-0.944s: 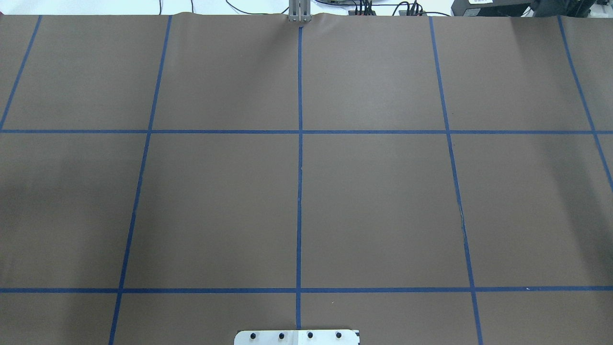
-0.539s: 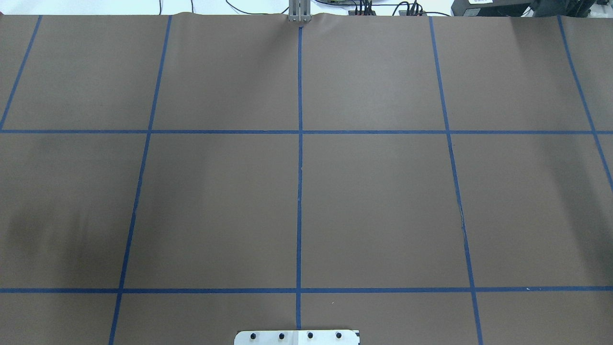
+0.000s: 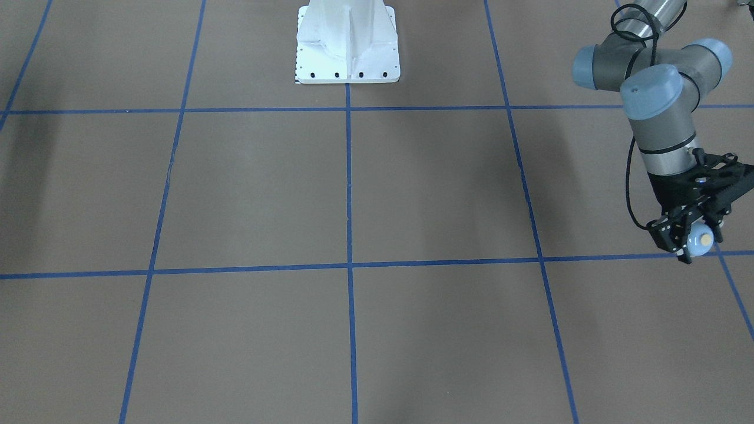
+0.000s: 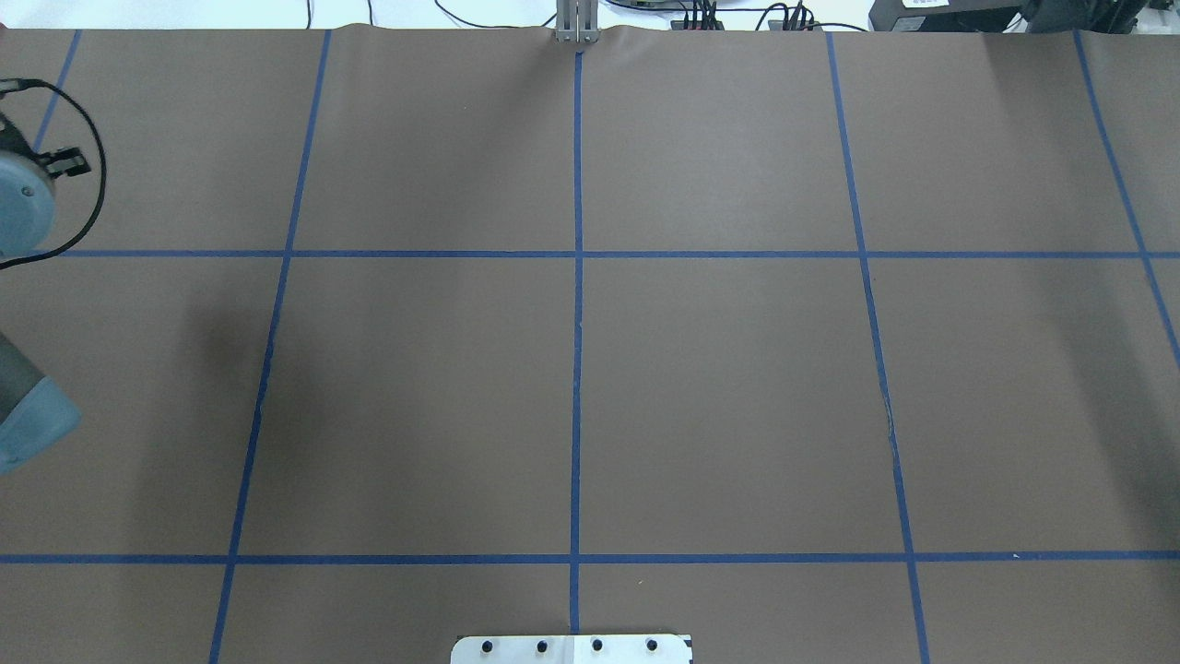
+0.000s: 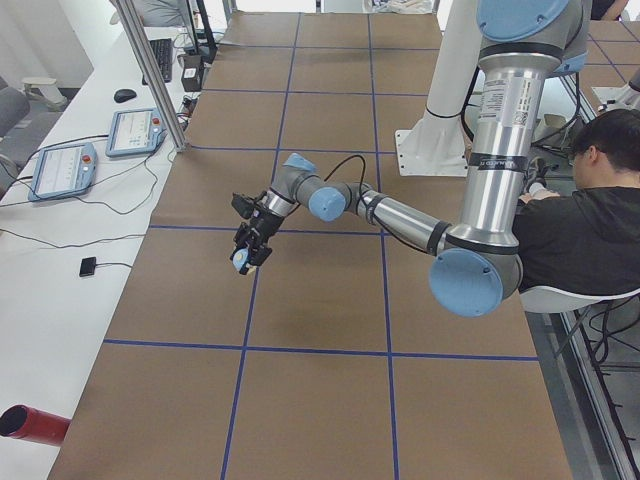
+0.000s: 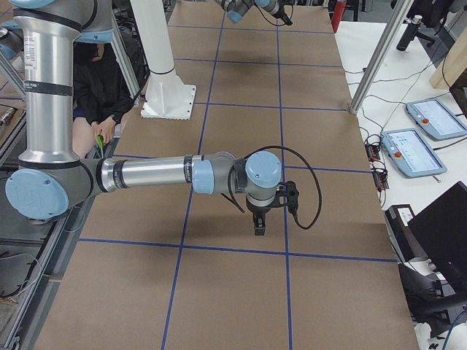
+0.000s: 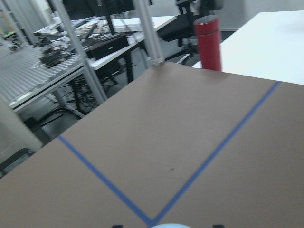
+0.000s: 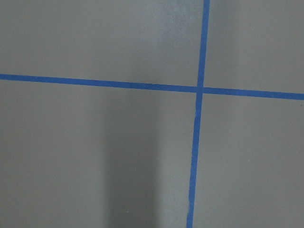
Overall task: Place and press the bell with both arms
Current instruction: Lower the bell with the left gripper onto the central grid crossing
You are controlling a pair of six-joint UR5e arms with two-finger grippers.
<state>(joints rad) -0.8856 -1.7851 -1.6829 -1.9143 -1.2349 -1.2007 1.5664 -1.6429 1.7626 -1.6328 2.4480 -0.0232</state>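
My left gripper [image 3: 688, 238] is shut on the light-blue bell [image 3: 702, 240] and holds it above the brown table, over a blue tape line near the table's left end. The exterior left view shows this gripper [image 5: 248, 252] with the bell [image 5: 243, 262] in its fingers. The bell's top just shows at the bottom edge of the left wrist view [image 7: 168, 225]. In the overhead view only the left arm's wrist [image 4: 23, 198] shows, at the left edge. My right gripper [image 6: 259, 226] points down over the table's right end. I cannot tell if it is open or shut.
The white pedestal base [image 3: 347, 47] stands at the robot's side of the table. A red cylinder [image 5: 30, 425] lies beyond the table's left end. A seated operator [image 5: 580, 220] is beside the robot. Teach pendants [image 5: 135, 130] lie on the side table.
The left arm has come into the overhead view at its left edge, where earlier only its shadow showed.
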